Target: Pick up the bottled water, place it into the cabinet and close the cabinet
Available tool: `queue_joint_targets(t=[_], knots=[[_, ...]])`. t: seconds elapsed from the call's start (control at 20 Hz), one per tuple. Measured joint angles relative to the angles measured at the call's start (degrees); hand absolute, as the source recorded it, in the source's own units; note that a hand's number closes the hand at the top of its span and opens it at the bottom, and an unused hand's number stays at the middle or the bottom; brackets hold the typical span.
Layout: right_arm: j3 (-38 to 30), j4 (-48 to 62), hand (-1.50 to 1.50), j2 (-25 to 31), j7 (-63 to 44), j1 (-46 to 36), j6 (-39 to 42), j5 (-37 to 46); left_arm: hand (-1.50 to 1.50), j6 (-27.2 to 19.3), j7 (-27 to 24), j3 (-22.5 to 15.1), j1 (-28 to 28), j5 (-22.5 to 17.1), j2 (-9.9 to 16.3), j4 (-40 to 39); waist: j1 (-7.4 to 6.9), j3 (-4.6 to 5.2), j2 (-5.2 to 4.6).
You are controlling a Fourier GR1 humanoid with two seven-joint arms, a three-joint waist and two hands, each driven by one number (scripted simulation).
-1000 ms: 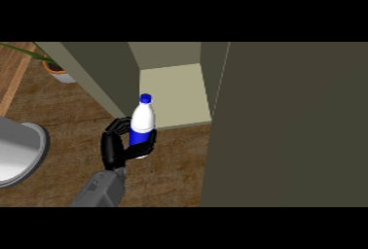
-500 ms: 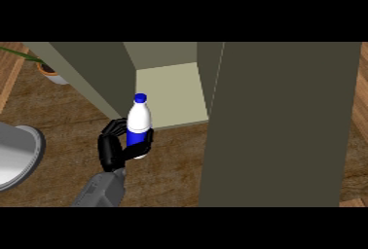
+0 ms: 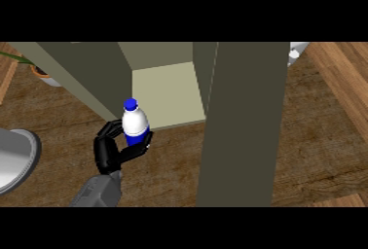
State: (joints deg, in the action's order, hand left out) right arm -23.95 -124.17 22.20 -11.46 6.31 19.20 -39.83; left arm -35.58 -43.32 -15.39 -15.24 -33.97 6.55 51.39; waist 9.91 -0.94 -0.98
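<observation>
Holding the bottled water (image 3: pixel 134 124) upright before the open cabinet (image 3: pixel 169 92).
The bottle is gripped by the curled fingers of the left hand (image 3: pixel 114 148), just at the front edge of the cabinet's pale floor, above the wooden counter (image 3: pixel 165 165). A grey rounded object (image 3: pixel 14 158) is seen at the left edge.

counter (image 3: pixel 57 112): brown woodgrain | cabinet (image 3: pixel 237 121): matt olive | bottled water (image 3: pixel 134 125): glossy plastic
</observation>
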Motion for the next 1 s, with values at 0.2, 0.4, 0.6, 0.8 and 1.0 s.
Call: queue_joint_targets(t=[0.2,0.4,0.6,0.8,1.0], knots=[[0.3,0.3,-1.5,0.0,0.0,-0.3,0.3,-0.5,-1.5,-0.8,-0.1,-0.3,0.6,-0.1,0.3,0.7,0.6,0.01,-0.06],[0.5,0.9,-1.5,0.2,-0.1,-0.7,0.8,-0.6,-1.5,-1.1,-0.2,-0.8,0.8,-0.4,0.2,1.1,0.82,0.1,-0.19],[0.6,1.5,-1.5,0.4,0.0,-1.0,1.1,-0.8,-1.5,-1.5,-0.4,-1.3,1.1,-0.5,0.4,1.5,1.2,0.17,-0.31],[0.4,2.1,-1.5,1.0,0.1,-1.6,1.7,-1.3,-1.5,-2.0,-0.7,-2.3,1.3,0.0,1.2,1.6,1.66,0.21,-0.36],[0.7,2.1,-1.5,1.3,-0.2,-2.0,2.0,-1.4,-1.5,-1.8,-0.9,-3.9,1.6,0.7,2.2,1.7,2.05,0.29,-0.36]])
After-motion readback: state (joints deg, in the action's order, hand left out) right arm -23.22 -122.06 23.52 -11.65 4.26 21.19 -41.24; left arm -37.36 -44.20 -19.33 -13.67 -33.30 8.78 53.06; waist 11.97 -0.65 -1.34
